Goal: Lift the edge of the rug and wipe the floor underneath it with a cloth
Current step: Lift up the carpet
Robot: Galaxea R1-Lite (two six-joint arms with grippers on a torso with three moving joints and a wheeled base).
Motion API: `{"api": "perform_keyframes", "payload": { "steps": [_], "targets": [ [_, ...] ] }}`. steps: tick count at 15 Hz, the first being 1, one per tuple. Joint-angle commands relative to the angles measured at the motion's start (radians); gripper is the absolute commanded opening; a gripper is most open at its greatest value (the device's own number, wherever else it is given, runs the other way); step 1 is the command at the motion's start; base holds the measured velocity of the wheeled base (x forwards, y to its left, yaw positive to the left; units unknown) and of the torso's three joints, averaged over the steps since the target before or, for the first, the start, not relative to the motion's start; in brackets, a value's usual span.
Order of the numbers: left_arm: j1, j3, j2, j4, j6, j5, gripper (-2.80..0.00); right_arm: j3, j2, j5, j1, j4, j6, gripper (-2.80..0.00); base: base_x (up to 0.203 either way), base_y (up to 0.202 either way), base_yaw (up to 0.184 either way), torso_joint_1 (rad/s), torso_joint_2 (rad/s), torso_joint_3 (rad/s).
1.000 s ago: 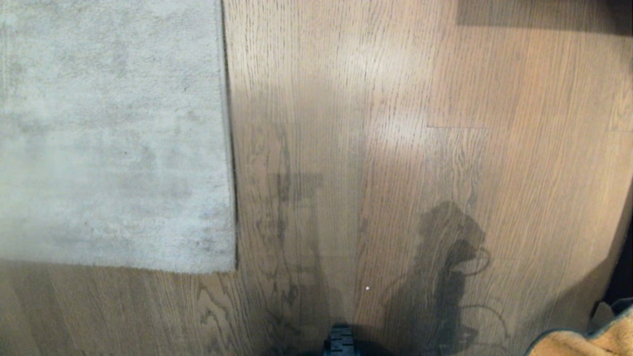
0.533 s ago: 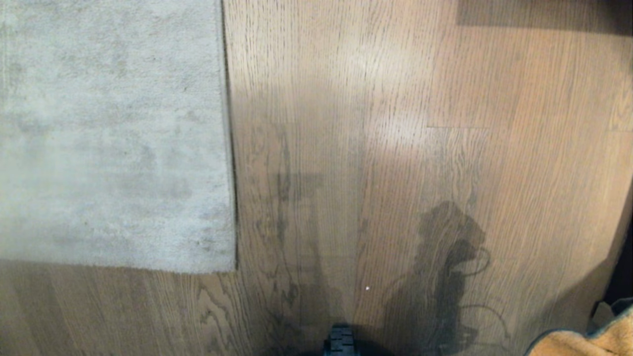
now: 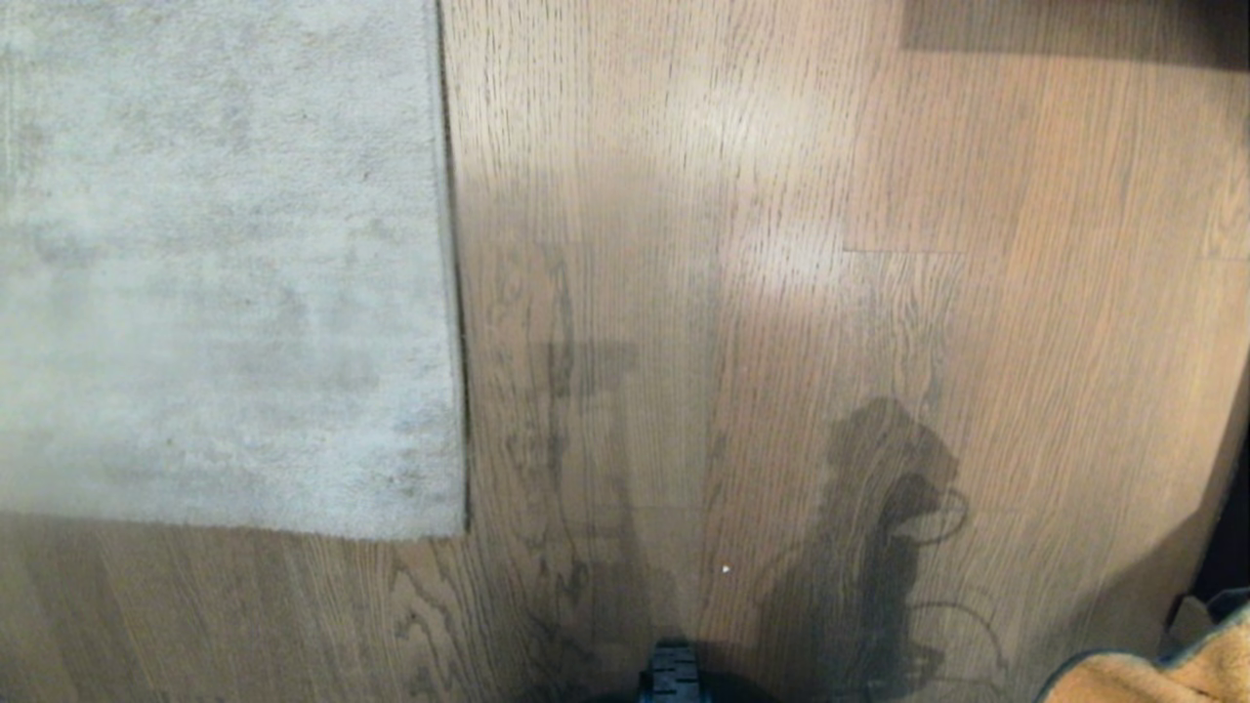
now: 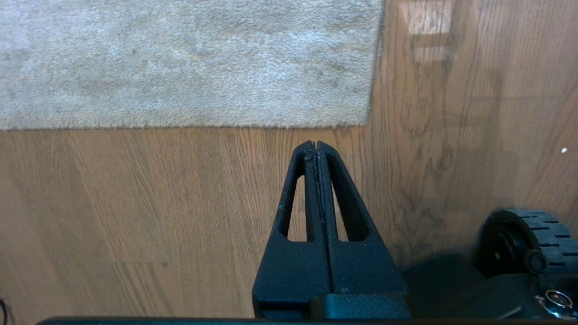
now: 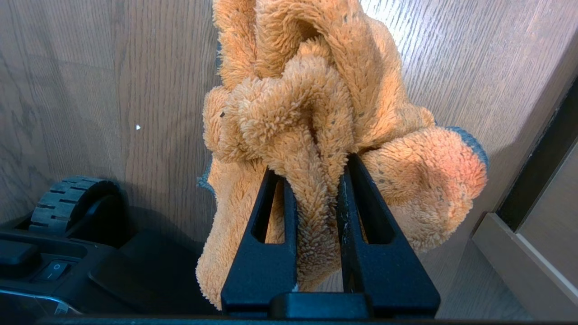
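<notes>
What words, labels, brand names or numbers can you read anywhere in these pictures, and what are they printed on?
None can be read.
The rug edge, the floor and the cloth carry no writing.
A rocker switch on the robot's base bears a small mark, too small to read.

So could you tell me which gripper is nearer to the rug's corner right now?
Left. The left gripper, shut and empty, points at the floor just short of the rug edge near its corner. The right gripper, clamping the cloth, is over bare planks, rug nowhere in its view.
</notes>
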Motion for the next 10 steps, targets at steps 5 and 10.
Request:
{"api": "perform_keyframes", "payload": {
  "steps": [5,10],
  "targets": [
    [0.0,-0.007,0.006,0.024,0.0,-0.007,-2.8,0.0,0.001,0.001,0.0,0.0,-0.002,-2.8,0.0,0.0,0.0,0.0,0.0,0.0],
    [0.002,-0.008,0.044,0.025,0.0,-0.007,-2.8,0.0,0.001,0.001,0.0,0.0,0.0,-2.8,0.0,0.0,0.0,0.0,0.0,0.0]
  ]
}}
